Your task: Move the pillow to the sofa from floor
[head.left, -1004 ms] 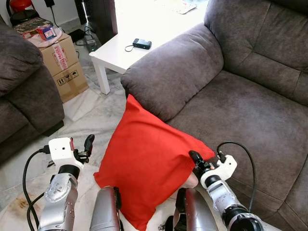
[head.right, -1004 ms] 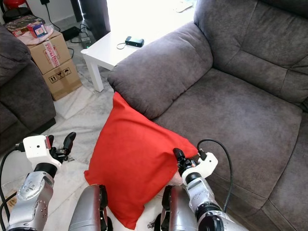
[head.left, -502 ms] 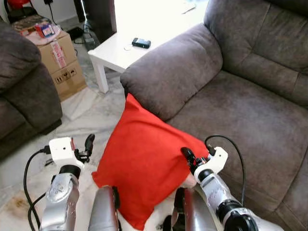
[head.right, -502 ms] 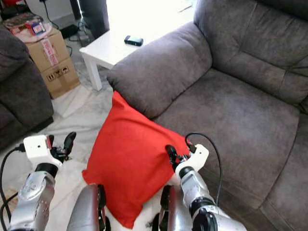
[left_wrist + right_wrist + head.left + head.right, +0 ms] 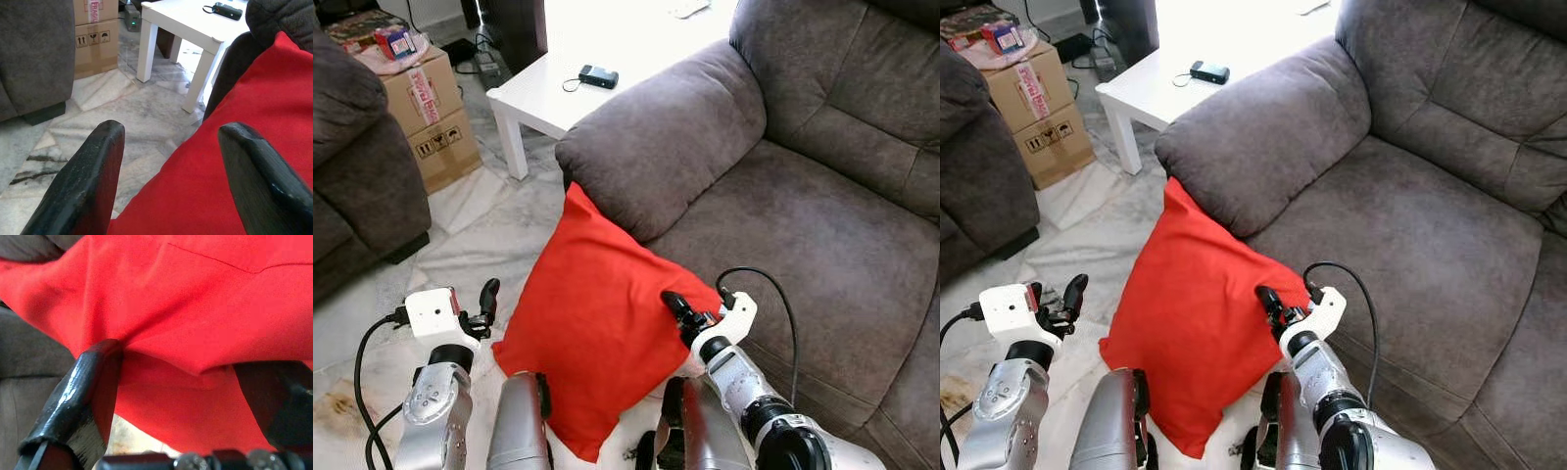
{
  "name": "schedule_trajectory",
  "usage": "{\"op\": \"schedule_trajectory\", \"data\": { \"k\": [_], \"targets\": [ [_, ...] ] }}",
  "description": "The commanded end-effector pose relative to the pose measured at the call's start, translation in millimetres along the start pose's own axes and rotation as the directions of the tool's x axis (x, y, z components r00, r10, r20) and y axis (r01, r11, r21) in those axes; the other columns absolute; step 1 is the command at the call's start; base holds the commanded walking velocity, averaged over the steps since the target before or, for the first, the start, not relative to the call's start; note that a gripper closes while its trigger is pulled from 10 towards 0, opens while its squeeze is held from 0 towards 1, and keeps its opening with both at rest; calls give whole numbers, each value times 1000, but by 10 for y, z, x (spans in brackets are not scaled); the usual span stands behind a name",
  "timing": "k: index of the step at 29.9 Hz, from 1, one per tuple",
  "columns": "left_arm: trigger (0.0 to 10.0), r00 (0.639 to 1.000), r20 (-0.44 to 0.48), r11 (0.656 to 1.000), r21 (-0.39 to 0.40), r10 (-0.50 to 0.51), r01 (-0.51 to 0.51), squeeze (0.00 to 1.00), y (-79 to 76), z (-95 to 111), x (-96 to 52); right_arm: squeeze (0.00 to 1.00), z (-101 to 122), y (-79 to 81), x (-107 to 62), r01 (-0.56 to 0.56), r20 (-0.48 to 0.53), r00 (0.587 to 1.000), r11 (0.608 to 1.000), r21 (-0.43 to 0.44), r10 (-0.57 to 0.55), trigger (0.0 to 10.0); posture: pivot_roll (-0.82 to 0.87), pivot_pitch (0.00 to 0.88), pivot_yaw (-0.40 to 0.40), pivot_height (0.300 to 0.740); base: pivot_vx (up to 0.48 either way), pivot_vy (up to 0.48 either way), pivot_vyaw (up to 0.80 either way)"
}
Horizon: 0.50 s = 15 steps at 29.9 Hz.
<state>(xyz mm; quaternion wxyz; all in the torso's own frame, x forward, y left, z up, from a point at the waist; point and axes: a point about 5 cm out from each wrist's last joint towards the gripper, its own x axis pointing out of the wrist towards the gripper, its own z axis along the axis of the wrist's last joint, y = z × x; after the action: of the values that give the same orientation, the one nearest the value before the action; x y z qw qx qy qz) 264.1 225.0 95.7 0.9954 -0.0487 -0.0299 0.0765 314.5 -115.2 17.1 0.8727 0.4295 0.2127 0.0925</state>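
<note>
The square red fabric pillow [image 5: 602,318] leans propped against the grey suede sofa [image 5: 822,225]; the right gripper [image 5: 677,310], spread wide, presses its corner to pinch, while the left gripper [image 5: 485,299] waits open beside it.

Head eyes: looking down, sharing pillow [image 5: 597,323] and sofa [image 5: 822,225] at 1 o'clock.
Wrists: looking along fingers, close on pillow.

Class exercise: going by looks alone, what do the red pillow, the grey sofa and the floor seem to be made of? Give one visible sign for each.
Red pillow: probably a smooth woven fabric cover, matte; it creases softly and shows a stitched seam where the right gripper meets it.
Grey sofa: likely suede-like microfibre; mottled, brushed nap with stitched panels.
Floor: apparently polished marble or marble-look tile; pale, veined and slightly reflective.
</note>
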Motion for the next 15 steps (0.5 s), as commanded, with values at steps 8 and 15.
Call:
{"op": "schedule_trajectory", "data": {
  "k": [8,15],
  "targets": [
    [10000,999,-26,1000,3,25,-25,0,20,-55,-82,0,-25,-42,-29,-3,-17,1000,1000,-2,3,0,260,250,-132,573,0,0,0],
    [10000,999,-25,1000,-2,24,-24,0,-4,-49,-67,0,-20,-45,-34,-13,-11,1000,1000,8,13,0,259,250,-132,573,0,0,0]
  ]
}}
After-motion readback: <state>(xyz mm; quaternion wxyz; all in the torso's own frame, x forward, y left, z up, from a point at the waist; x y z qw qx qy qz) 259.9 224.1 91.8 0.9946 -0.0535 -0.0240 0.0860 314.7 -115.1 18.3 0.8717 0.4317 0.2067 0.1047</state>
